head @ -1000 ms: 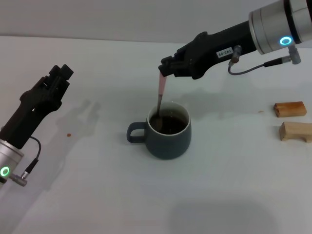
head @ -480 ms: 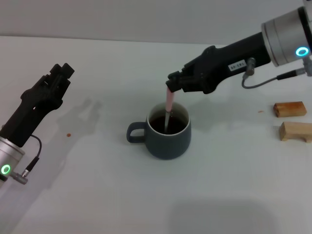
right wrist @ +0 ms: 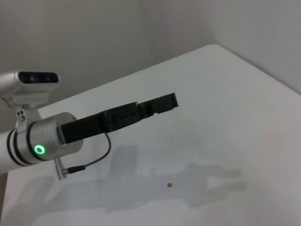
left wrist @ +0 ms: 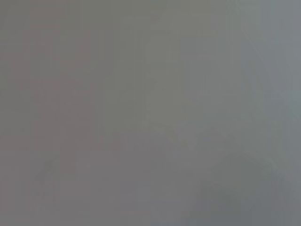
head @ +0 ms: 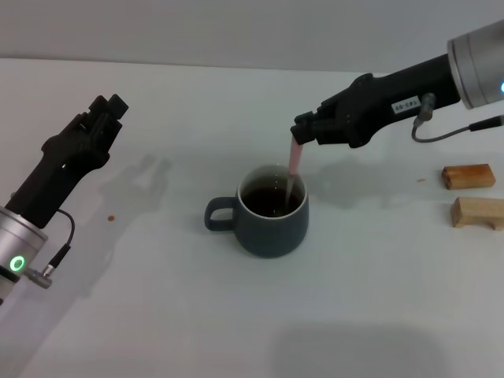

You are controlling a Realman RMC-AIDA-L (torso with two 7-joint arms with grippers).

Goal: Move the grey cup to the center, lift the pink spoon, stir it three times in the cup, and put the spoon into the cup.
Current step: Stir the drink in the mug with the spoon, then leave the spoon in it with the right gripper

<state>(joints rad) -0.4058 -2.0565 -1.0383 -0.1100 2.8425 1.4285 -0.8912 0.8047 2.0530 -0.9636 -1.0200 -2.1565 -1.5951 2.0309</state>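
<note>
The grey cup stands mid-table, handle to the left. Directly below the right end effector, the pink spoon hangs nearly upright, its metal end dipped at the cup's right inner wall. That end effector is clamped on the handle's top. The left end effector hovers idle, far left; it is partly open.

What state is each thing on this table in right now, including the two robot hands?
grey cup: upright on the table, holding dark liquid.
pink spoon: held nearly upright, lower end dipped in the cup.
right gripper: shut on the spoon's handle top, above the cup.
left gripper: hanging above the table left of the cup, holding nothing.
two wooden blocks: lying on the table at the right, untouched.
</note>
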